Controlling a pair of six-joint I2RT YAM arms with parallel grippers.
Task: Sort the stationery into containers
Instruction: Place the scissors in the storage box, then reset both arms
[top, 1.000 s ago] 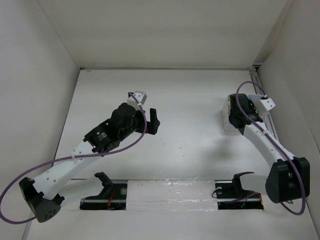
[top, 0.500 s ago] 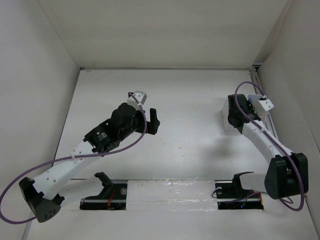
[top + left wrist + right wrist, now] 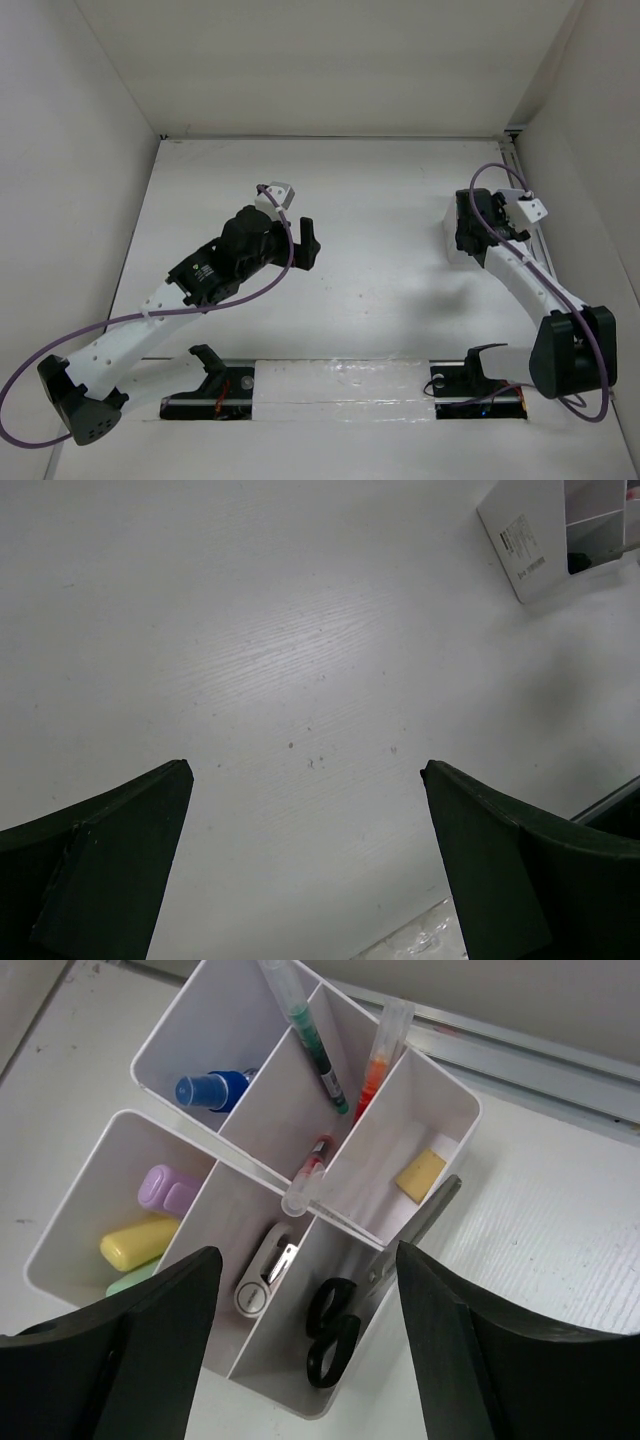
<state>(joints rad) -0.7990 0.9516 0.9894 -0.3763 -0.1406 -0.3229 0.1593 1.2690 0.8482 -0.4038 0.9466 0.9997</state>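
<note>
A pair of black-handled scissors point(image 3: 327, 1322) lies in one compartment of the joined white plastic open-topped bins point(image 3: 395, 1120). In the right wrist view their long axis runs from the handles at 7 o'clock to the blades at 1 o'clock. Other compartments hold a blue-capped clear bottle point(image 3: 212, 1089) at 11 o'clock, lilac, yellow and pale green marker sticks point(image 3: 138, 1243) at 9 o'clock, thin pens point(image 3: 304, 1025) leaning at 12 o'clock, and a small yellowish eraser point(image 3: 420, 1173) at 2 o'clock.

The right tool point(image 3: 305, 1250) hovers directly above the bins, fingers spread wide, holding nothing. Seen from overhead, the bins sit at 3 o'clock on the white desk point(image 3: 380, 200).

The left tool point(image 3: 305, 770), near the desk's centre, is also spread and empty, with the bins well apart at its 3 o'clock. The right arm is much the nearer. Sorting looks finished or nearly so.
</note>
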